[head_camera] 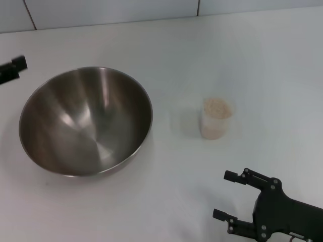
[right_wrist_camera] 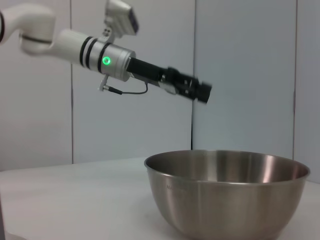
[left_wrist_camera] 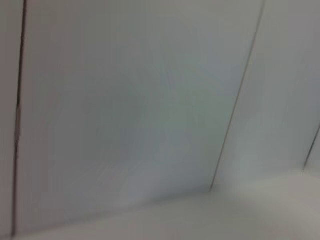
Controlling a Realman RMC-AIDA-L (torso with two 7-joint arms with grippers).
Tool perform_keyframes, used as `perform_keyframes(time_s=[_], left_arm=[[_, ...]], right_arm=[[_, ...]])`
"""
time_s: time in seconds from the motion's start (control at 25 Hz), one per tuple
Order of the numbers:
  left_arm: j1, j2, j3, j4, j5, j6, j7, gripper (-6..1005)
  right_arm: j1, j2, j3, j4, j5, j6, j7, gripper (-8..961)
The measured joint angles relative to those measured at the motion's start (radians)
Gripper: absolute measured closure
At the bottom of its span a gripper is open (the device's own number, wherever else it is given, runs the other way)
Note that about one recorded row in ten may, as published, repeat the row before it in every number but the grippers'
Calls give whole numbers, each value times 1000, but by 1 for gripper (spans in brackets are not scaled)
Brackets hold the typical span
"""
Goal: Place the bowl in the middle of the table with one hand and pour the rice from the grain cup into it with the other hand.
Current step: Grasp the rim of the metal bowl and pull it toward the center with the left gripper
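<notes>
Bowl sits upright, left of centre on the table, holding nothing. Grain cup, filled with rice, stands apart at centre-right. Right gripper, lower right, fingers spread, grasps nothing. Left gripper at upper-left edge, clear of the bowl; finger state cannot be told.

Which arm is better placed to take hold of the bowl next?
Left. The left end effector hovers beside the bowl rim, while the right end effector, open, sits nearer the grain cup.
</notes>
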Motion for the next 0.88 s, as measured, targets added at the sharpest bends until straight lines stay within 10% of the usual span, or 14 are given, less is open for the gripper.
perform_keyframes(time_s=[0.16, 0.88], left_arm=[[-106, -53, -89, 164, 520, 131, -364, 199], [-298, -55, -92, -80, 738, 189, -441, 225]], right_arm=[[-1, 0, 0, 0, 0, -1, 0, 212], [1, 1, 0, 0, -1, 2, -9, 219]])
